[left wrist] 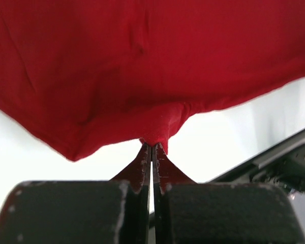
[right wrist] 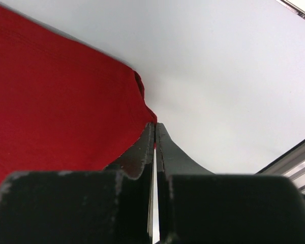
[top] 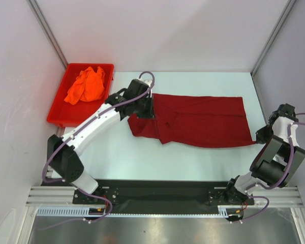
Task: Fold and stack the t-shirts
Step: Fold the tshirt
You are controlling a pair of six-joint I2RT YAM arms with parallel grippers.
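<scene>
Between the fingertips of the left gripper, a bunched edge of the maroon t-shirt is pinched, the two jaws pressed together on the cloth with no gap showing. Beyond these fingers the shirt spreads wide as a broad red sheet, creased where it gathers toward the grip. The right gripper is likewise clamped on the opposite end of the same shirt, its jaws meeting on a corner of the fabric; the rest of the cloth lies to the left of its fingers, with bare white table to their right. The shirt thus spans the table from one pair of fingers to the other, as a long band. Its middle rests on the surface. Well apart from both grippers, beyond and to the left of the left fingers, the orange t-shirt lies crumpled inside the red bin.
</scene>
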